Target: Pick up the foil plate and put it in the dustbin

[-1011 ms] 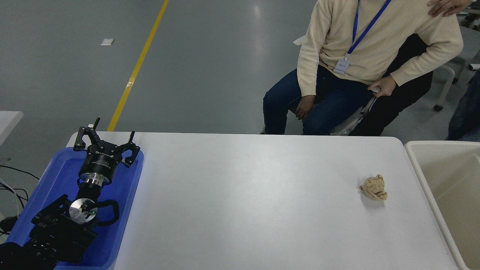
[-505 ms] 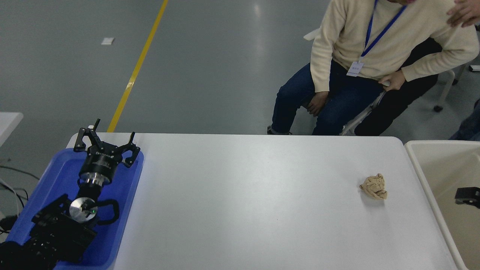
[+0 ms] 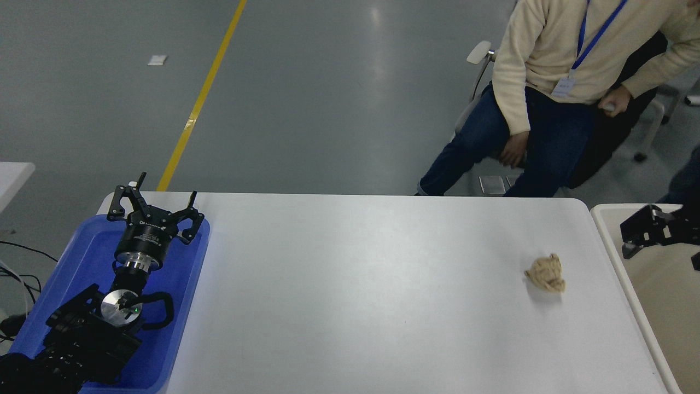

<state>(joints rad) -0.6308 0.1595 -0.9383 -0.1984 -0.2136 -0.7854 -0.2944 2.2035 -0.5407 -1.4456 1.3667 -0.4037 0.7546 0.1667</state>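
- Head view, right side: black right gripper (image 3: 637, 236) has come in from the right edge and now hangs above the far-left part of the large beige plastic rectangular dustbin (image 3: 601, 219). One second ago no right arm was in view; half a second ago only a small dark tip showed over the bin, farther toward the camera.
- Finger spacing of the right gripper cannot be told; it is partly cropped, and nothing silver shows in it.
- Head view, table: no shiny foil plate is visible anywhere, neither on the white rectangular table (image 3: 355, 284) nor in the visible part of the dustbin. Only a small tan crumpled paper ball (image 3: 545, 273) lies left of the dustbin, unmoved.
- Head view, left side: black left gripper (image 3: 154, 210), fingers spread wide and empty, is parked over the blue plastic tray (image 3: 186, 306), far left of the dustbin, unchanged.
- Head view, far side: person in a cream sweater has shifted rightward, beyond the dustbin's far-left corner.
- Judgement: the arm is repositioning over the bin; task status is unverifiable while the plate is unseen.
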